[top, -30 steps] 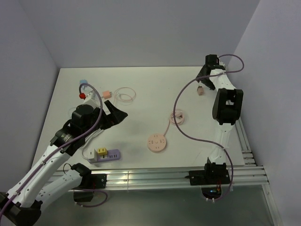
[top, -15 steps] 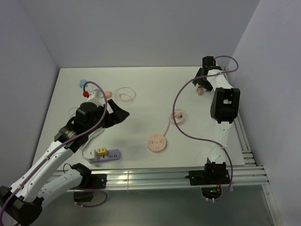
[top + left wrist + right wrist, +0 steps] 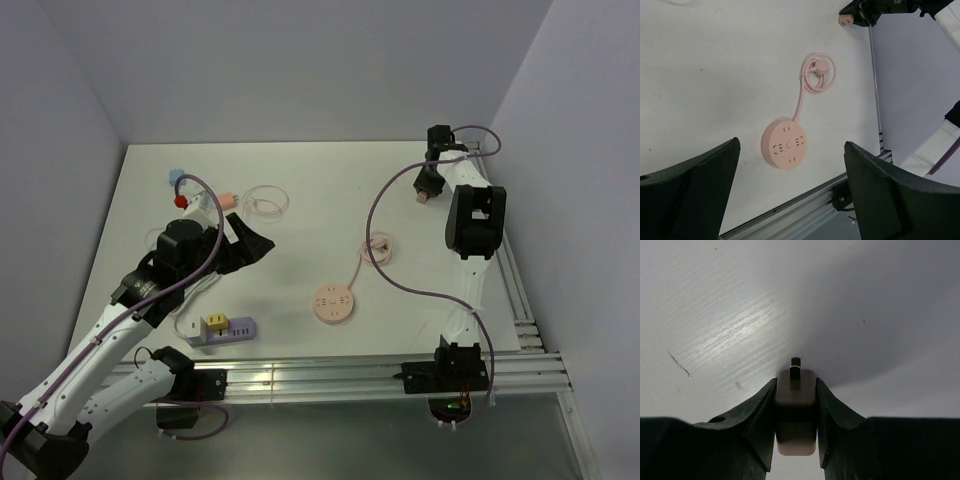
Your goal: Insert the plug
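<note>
OK, status: right gripper (image 3: 796,387) is clamped tight on the small pale-pink plastic plug (image 3: 796,425), pads on its two flat sides, no gap. The plug sits at the far right of the white table (image 3: 330,180); I can't tell from the wrist view whether it's clear of the surface. Its long axis runs along the fingers, with the metal prongs (image 3: 795,364) sticking out past the fingertips. I take the target to be the round pink socket hub (image 3: 332,303); that's a guess from the colour match. It lies well apart from the plug, toward the near side and to the left, with its coiled pink cord (image 3: 377,248) between the two. The hub face points straight up, so the prongs need to end up pointing down over it. Left gripper (image 3: 252,238) is wide open and empty. It hangs nearer the hub than the right does, but the right has the plug, so the carry falls to that arm.
</note>
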Robot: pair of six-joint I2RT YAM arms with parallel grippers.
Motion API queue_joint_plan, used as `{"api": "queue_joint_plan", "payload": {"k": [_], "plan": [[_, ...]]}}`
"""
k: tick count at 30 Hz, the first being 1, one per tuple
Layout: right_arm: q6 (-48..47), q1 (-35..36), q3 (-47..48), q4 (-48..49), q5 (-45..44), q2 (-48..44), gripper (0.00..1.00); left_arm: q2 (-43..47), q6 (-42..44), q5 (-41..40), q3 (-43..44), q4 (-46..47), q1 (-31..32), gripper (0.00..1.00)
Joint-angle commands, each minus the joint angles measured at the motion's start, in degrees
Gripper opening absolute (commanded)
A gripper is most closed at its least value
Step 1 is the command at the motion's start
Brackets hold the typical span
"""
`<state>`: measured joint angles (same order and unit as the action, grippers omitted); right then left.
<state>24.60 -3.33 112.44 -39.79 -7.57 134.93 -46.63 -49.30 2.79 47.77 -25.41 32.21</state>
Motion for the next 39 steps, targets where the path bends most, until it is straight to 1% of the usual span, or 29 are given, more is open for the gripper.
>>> {"api": "queue_joint_plan", "payload": {"k": [1,3,4,5,6,7,8,9,10,11,12,13,14,15,18,19,20,21,23,24,25,27,28,30,32,37,39], "plan": [[0.53,1.22,0.68,-0.55,0.63,-3.09,0.0,1.45,-0.97,3.09,1.89,-0.43,-0.13,0.9],[2.02,2.45,-1.34,-0.46,1.77,-7.3,0.0,1.54,-1.32,4.24,1.36,0.09,-0.04,0.89],[2.55,4.89,-5.61,1.02,2.29,-9.49,0.0,1.54,-1.33,5.38,1.19,0.27,-0.04,0.88],[3.52,6.31,-8.61,2.34,4.13,-15.17,0.0,1.54,-1.33,6.17,0.75,1.4,-0.13,0.87],[3.52,7.8,-15.34,3.83,5.19,-18.53,0.0,1.54,-1.33,6.87,0.49,1.76,-0.13,0.86],[3.26,9.64,-18.2,6.28,6.16,-21.61,0.0,1.37,-0.98,8.19,0.31,2.46,-0.13,0.84],[3.35,13.58,-20.49,6.48,5.99,-27.47,0.0,1.28,-0.89,8.81,-0.13,3.08,-0.04,0.84],[3.44,15.62,-25.12,6.74,5.03,-30.4,0.0,1.19,-0.8,9.51,-0.31,3.78,-0.13,0.84],[3.18,17.55,-27.34,7.44,5.81,-33.3,0.0,0.93,-0.8,9.87,-0.31,3.79,-0.13,0.84],[2.91,20.96,-29.98,8.23,6.51,-38.9,0.0,0.67,-1.06,10.3,0.13,3.61,-0.21,0.84],[2.13,22.3,-34.44,9.11,9.39,-41.74,0.0,0.49,-1.5,10.48,0.31,3.44,-0.3,0.84],[1.94,23.62,-36.48,9.99,10.46,-46.9,0.0,0.14,-2.81,11.01,0.57,3.61,-0.3,0.85],[1.68,24.77,-38.59,10.78,12.04,-49.3,0.0,0.05,-3.69,11.88,0.75,3.87,-0.3,0.87],[0.29,26.61,-42.44,12.09,16.49,-51.76,0.0,-0.39,-5.27,12.59,0.66,4.66,-0.3,0.9],[-3.22,29.51,-48.96,14.03,22.5,-60.03,0.0,-1.79,-6.86,16.01,1.1,5.54,-0.39,0.92],[-4.37,30.48,-50.38,15.26,26.0,-63.62,0.0,-3.19,-7.99,17.24,1.53,5.72,-0.48,0.94],[-5.69,31.45,-51.87,15.97,26.9,-65.39,0.0,-3.9,-8.53,18.38,1.71,5.9,-0.48,0.94],[-8.05,33.55,-54.58,16.58,27.34,-66.89,0.0,-4.6,-9.84,21.53,1.8,6.16,-0.48,0.94],[-10.61,36.45,-57.76,18.25,26.57,-70.66,0.0,-6.62,-11.51,24.18,1.8,6.51,-0.57,0.94],[-10.89,38.03,-58.21,18.61,25.86,-71.47,0.0,-7.15,-12.04,25.5,1.8,6.51,-0.57,0.94],[-11.32,41.18,-58.3,19.13,25.68,-71.74,0.0,-7.85,-13.27,27.17,1.71,6.86,-0.57,0.94],[-12.99,44.54,-58.22,19.4,24.81,-71.57,0.0,-7.95,-15.46,28.76,0.4,9.31,-0.57,0.94],[-13.61,47.86,-58.04,19.4,24.1,-71.3,0.0,-7.86,-16.09,29.98,-0.65,10.11,-0.65,0.94],[-14.4,51.04,-57.95,19.66,21.03,-71.65,0.0,-8.04,-17.32,30.96,-1.53,11.78,-0.57,0.94],[-14.93,53.94,-58.74,21.94,20.58,-73.14,0.0,-8.12,-17.76,32.01,-2.5,12.22,-0.65,0.94],[-16.6,56.15,-59.45,24.23,22.25,-74.9,0.0,-6.98,-19.69,35.09,-5.57,16.0,-0.48,0.94],[-17.39,56.68,-59.27,24.85,23.47,-75.17,0.0,-7.42,-19.61,37.02,-5.84,16.18,-0.39,0.94]]}}
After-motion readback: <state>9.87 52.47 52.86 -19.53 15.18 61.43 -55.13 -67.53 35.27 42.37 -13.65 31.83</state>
